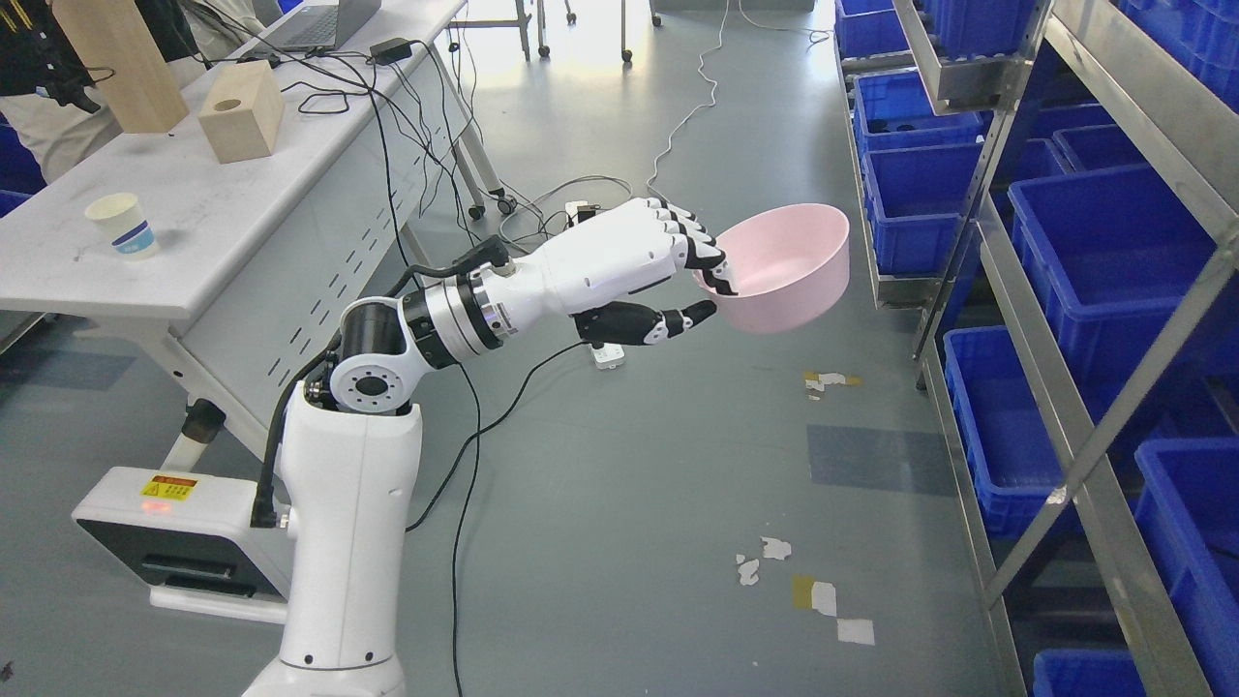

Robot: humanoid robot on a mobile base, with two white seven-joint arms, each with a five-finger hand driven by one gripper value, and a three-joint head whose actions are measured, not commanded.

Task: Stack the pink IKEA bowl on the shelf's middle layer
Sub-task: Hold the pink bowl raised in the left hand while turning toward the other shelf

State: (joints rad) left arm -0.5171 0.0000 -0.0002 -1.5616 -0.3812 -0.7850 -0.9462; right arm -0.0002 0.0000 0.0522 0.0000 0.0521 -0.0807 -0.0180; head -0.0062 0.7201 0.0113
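Note:
My left hand point(711, 290) is shut on the near rim of a pink bowl point(789, 266), fingers over the rim inside it and the thumb under its wall. The bowl is held in the air above the grey floor, tilted with its opening facing up and toward me. It hangs left of the metal shelf rack point(1045, 387) on the right, apart from it by a short gap. The left arm reaches in from the lower left. The right arm does not show.
The rack's layers hold several blue bins point(1094, 242). A white table point(194, 223) at left carries a paper cup point(123, 226), two wooden blocks point(242, 111) and a laptop. Cables and a power strip point(581, 208) lie on the floor behind the hand. A person stands at the top left.

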